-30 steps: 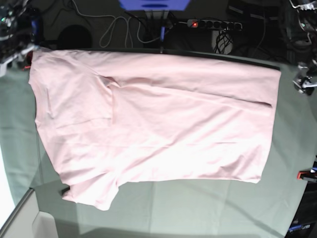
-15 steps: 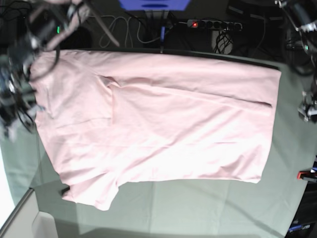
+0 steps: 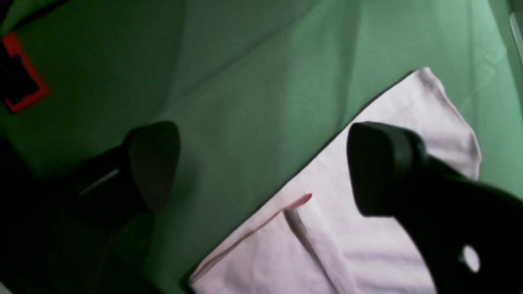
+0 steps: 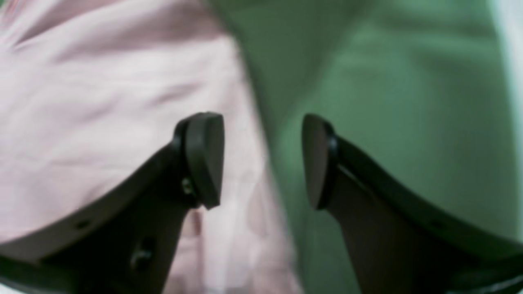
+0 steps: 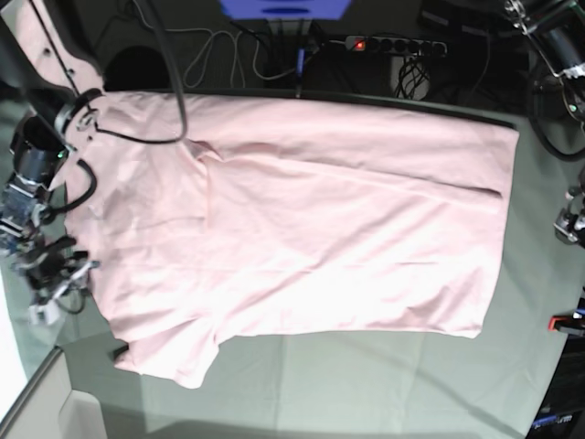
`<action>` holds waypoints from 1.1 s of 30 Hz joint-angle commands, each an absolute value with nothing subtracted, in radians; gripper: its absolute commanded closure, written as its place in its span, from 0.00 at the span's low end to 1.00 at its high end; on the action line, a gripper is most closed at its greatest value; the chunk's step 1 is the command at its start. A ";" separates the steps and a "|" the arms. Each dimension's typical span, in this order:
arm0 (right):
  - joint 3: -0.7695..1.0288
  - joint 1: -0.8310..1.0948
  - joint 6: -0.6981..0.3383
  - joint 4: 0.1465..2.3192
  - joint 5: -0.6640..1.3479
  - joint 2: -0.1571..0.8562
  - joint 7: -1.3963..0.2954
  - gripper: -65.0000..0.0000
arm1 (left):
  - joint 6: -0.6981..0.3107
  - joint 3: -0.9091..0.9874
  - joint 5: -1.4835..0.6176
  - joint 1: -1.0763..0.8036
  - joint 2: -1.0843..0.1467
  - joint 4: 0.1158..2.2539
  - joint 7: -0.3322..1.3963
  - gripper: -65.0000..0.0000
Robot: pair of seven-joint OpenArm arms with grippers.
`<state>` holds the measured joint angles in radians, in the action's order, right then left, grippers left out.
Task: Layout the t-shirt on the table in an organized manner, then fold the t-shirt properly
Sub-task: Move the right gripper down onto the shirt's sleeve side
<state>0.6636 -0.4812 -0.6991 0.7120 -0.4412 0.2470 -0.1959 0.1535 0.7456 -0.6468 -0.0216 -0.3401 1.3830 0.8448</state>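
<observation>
The pale pink t-shirt lies spread across the grey-green table, plain side up, with one sleeve toward the near left. My right gripper hovers at the shirt's left edge. In the right wrist view, that gripper is open, astride the hem where the t-shirt meets the table. My left gripper sits off the shirt's right edge. In the left wrist view it gapes wide over bare table, one finger above a corner of the t-shirt.
A power strip and cables lie beyond the far edge. Red clamps grip the table's right side. A white box corner sits at the near left.
My right arm has swung down along the shirt's left edge toward the near side. The left gripper has opened wider and risen slightly. The shirt has not shifted.
</observation>
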 commanded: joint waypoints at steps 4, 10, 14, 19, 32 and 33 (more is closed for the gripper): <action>0.653 -0.527 -0.698 0.607 -0.429 0.288 -0.010 0.44 | 0.151 0.753 -0.654 -0.042 -0.360 1.406 0.834 0.01; 0.654 -0.538 -0.634 0.441 -0.427 0.303 0.108 0.42 | 0.151 0.753 -0.651 -0.065 -0.361 1.409 0.834 0.01; 0.661 -0.533 -0.630 0.417 -0.427 0.297 0.165 0.42 | 0.151 0.753 -0.651 -0.090 -0.364 1.409 0.834 0.01; 0.662 -0.545 -0.572 0.381 -0.426 0.295 0.170 0.42 | 0.151 0.753 -0.651 -0.096 -0.366 1.409 0.834 0.01; 0.653 -0.527 -0.449 0.337 -0.427 0.294 0.170 0.43 | 0.151 0.751 -0.650 -0.061 -0.366 1.405 0.834 0.01; 0.653 -0.527 -0.449 0.321 -0.427 0.295 0.170 0.43 | 0.151 0.748 -0.647 -0.042 -0.366 1.400 0.834 0.01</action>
